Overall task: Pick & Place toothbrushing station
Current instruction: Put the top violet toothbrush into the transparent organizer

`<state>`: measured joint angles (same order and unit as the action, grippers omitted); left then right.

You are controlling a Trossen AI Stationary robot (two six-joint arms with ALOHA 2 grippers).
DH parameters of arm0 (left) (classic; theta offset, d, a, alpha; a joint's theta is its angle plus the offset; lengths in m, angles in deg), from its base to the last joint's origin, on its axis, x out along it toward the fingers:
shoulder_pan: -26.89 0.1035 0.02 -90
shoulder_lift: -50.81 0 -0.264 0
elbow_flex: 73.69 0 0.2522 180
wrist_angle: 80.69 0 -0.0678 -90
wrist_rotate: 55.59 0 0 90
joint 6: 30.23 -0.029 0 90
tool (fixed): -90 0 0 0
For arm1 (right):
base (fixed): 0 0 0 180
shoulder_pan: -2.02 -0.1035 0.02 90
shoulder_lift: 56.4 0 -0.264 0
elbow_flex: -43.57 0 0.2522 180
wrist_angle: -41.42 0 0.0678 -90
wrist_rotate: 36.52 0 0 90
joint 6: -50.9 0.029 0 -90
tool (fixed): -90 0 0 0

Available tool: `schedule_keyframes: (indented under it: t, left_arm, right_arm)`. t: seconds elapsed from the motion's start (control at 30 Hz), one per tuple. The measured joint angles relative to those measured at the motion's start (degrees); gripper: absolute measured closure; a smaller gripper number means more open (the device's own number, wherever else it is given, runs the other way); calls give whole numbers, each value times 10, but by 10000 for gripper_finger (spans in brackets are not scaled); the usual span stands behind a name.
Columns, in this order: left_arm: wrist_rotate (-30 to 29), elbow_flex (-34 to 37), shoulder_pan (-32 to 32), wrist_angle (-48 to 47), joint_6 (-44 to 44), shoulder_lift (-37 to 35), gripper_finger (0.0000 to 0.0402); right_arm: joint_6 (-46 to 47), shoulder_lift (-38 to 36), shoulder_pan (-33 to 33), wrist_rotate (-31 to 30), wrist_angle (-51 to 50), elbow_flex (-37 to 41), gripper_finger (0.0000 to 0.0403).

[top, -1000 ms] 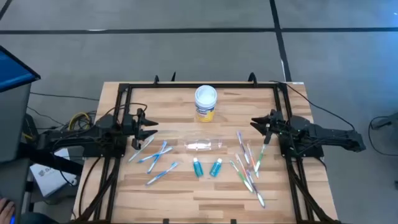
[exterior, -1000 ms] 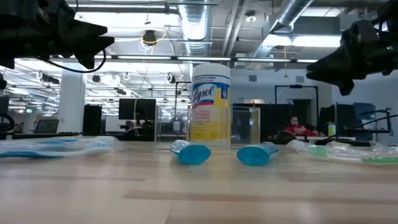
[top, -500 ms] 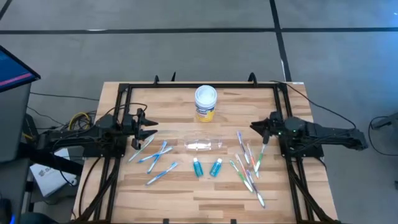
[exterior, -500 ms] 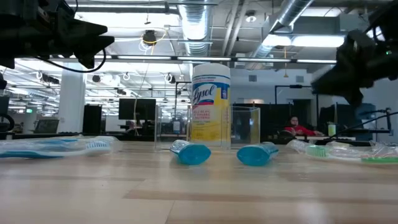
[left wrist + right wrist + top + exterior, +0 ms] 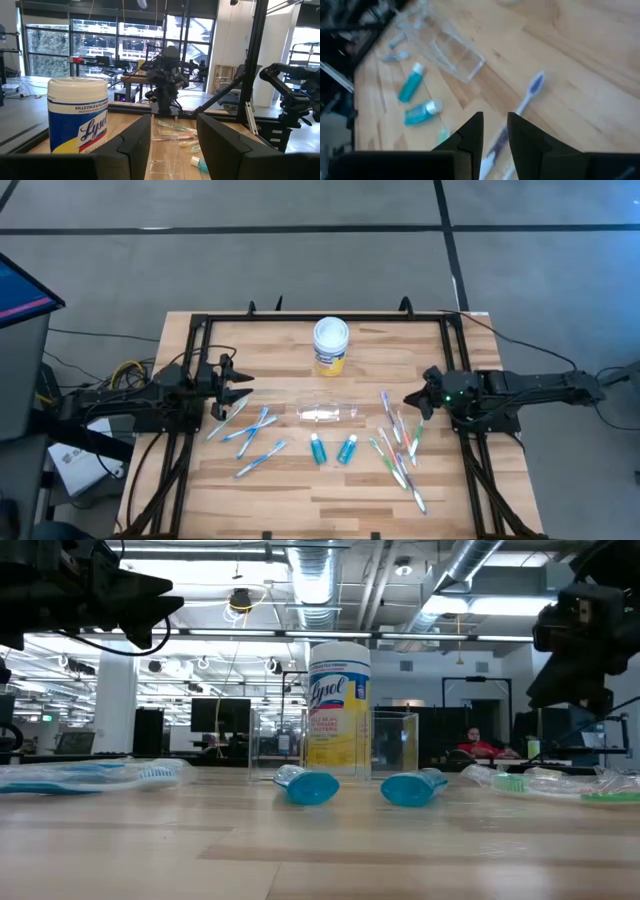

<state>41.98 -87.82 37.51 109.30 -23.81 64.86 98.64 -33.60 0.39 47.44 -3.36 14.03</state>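
Pale wooden planks make up the table (image 5: 300, 490), and nearest its front edge a loose scatter of slim toothbrushes lies flat. On the left side, blue-and-white toothbrushes (image 5: 256, 430) lie crossed over one another; on the right, green, pink and white toothbrushes (image 5: 398, 450) fan out toward the front right corner. Between the two groups, two small teal tubes (image 5: 332, 448) lie side by side, close but apart, their round ends facing the low camera (image 5: 310, 786).

Just behind the tubes, near the table's middle, a small clear plastic divided box stands upright. In the right wrist view it sits beyond a purple-headed white toothbrush (image 5: 527, 97), near the tubes.

At about that depth the right gripper (image 5: 412, 402) hangs above the table at the top of the right-hand toothbrush scatter, tilted down toward it. Its dark fingers (image 5: 470, 135) stand a narrow gap apart with nothing between them.

Opposite, the left gripper (image 5: 238, 387) waits over the left side of the table, level, its fingers (image 5: 137, 142) partly open and holding nothing.

Farthest back, near the rear edge, a yellow jar with a white lid (image 5: 331, 345) stands upright.
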Motion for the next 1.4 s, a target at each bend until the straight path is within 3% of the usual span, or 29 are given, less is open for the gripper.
schedule_keyframes:
  t: [0.37, 0.8, 1.4]
  left_arm:
    - [0, 0, 0, 5, -1, 0, 247]
    - [0, 0, 0, 8, -1, 0, 247]
    - [0, 0, 0, 8, -1, 0, 247]
  right_arm:
    - [20, 115, 3, 0, 25, -5, 315]
    - [-42, 248, 43, 0, 150, -5, 218]
    - [-48, 444, 70, 17, 284, -5, 251]
